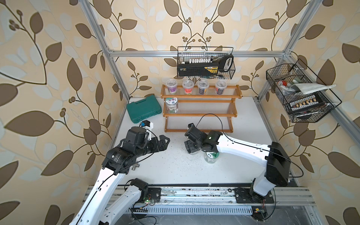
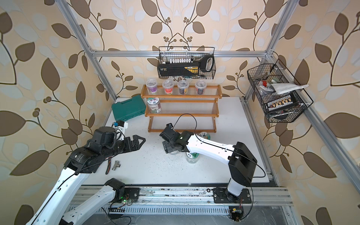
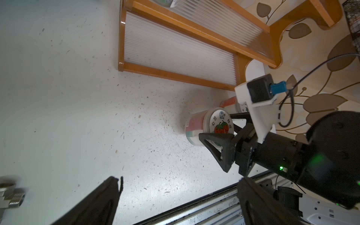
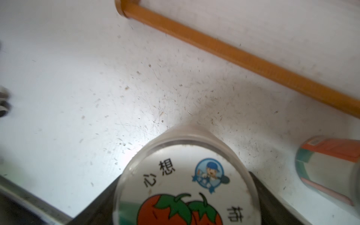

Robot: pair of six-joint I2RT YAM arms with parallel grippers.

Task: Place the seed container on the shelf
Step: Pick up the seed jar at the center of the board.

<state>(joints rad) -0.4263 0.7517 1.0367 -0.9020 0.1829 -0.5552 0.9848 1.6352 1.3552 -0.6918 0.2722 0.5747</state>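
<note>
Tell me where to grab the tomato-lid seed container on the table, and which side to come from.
Take the seed container by its round side wall just under the lid, coming down from above with a finger on each opposite side. It stands upright, lid up, and the flat lid offers no hold. The right gripper straddles it that way.

Your shelf point(image 2: 181, 115) stood at the table's point(image 2: 152, 173) twelve o'clock, with four cups point(image 2: 167, 86) along its top tier and one jar point(image 2: 154, 105) at the nine o'clock end of its middle tier. A green case point(image 2: 128, 109) lay at ten o'clock and a metal fitting point(image 2: 116, 165) at eight. Your left gripper point(image 2: 140, 140) hung open at nine o'clock. Your right gripper point(image 2: 169, 149) pointed down near the centre over a seed container point(image 2: 172, 152), its jaws hidden. A second jar point(image 2: 191, 157) stood just at its four o'clock.
</note>
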